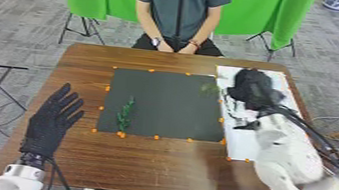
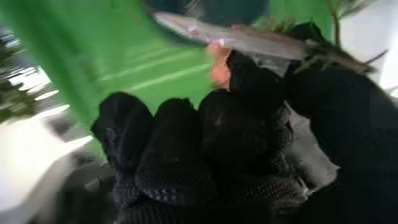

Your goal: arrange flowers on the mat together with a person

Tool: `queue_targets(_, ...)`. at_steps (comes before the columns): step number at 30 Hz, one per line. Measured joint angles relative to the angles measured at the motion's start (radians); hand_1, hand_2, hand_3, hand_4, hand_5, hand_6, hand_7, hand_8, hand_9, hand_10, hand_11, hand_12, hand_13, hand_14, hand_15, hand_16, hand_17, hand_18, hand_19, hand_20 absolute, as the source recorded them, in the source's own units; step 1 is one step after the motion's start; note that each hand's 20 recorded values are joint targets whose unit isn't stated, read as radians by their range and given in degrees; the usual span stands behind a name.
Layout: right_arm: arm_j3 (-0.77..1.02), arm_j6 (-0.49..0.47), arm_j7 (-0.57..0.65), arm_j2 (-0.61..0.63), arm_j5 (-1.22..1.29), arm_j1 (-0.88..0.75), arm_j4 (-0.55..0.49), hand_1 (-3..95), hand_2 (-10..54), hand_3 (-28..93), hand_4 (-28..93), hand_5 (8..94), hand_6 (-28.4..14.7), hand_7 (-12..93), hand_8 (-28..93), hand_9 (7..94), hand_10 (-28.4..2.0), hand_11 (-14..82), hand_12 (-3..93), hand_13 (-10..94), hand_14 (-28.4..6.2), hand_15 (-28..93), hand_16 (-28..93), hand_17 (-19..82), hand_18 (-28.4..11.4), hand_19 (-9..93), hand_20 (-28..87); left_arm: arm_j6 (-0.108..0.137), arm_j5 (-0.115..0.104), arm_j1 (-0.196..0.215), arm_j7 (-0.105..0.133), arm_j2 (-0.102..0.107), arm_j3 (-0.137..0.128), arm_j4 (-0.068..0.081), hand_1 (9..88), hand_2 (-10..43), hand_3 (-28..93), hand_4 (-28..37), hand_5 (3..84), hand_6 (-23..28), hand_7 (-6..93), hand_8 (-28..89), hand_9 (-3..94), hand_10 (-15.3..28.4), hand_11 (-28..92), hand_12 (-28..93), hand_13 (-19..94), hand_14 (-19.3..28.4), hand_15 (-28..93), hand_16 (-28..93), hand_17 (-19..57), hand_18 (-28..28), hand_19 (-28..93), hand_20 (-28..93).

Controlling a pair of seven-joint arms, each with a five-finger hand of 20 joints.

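Over the sheet (image 1: 243, 148), off the mat (image 1: 169, 103) at 2 o'clock, the right hand (image 1: 254, 87) pinches what looks like a pale stem (image 2: 244, 41); lower it level and release gently, clear of the sprig (image 1: 126, 115) at the mat's 8 o'clock. Beyond that, the left hand's (image 1: 52, 119) fingers spread loosely.
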Motion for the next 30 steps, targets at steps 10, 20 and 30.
queue_targets(10,-0.306,-0.211,-0.035,-0.187,-0.095,0.234,0.195,40.4,-9.5,84,-14,79.5,-0.4,57,14,87.8,-8.9,66.4,39.5,83,-8.4,83,29,46,-22.6,93,66,0.0,0.001,-0.001,-0.006,-0.004,0.01,0.0,26.6,-0.8,68,-26.6,23.9,0.7,18.9,-11,19.1,9.5,19,17,17,11.0,14,7,-12.8,19.4,38,12)
queue_targets(20,-0.407,-0.237,-0.02,-0.273,-0.201,0.241,0.267,36.1,-9.5,85,-17,86.9,0.9,49,13,92.1,-8.3,63.0,36.4,88,-7.9,81,27,51,-23.2,93,66,-0.001,0.001,-0.009,-0.015,-0.004,0.018,0.003,26.5,-0.8,68,-26.5,23.8,0.4,18.9,-10,19.1,9.3,18,18,18,10.5,13,7,-12.6,19.6,38,12)
queue_targets(30,-0.42,-0.271,0.058,-0.317,-0.177,0.234,0.287,22.6,7.2,81,-20,92.0,1.8,47,-10,93.7,-6.9,65.6,28.1,94,-6.2,78,27,58,-22.4,93,68,-0.003,0.001,-0.029,-0.029,-0.003,0.022,0.012,26.6,-0.8,68,-26.5,24.1,0.9,18.5,-10,19.1,9.6,18,18,17,11.1,13,7,-12.7,19.7,38,12)
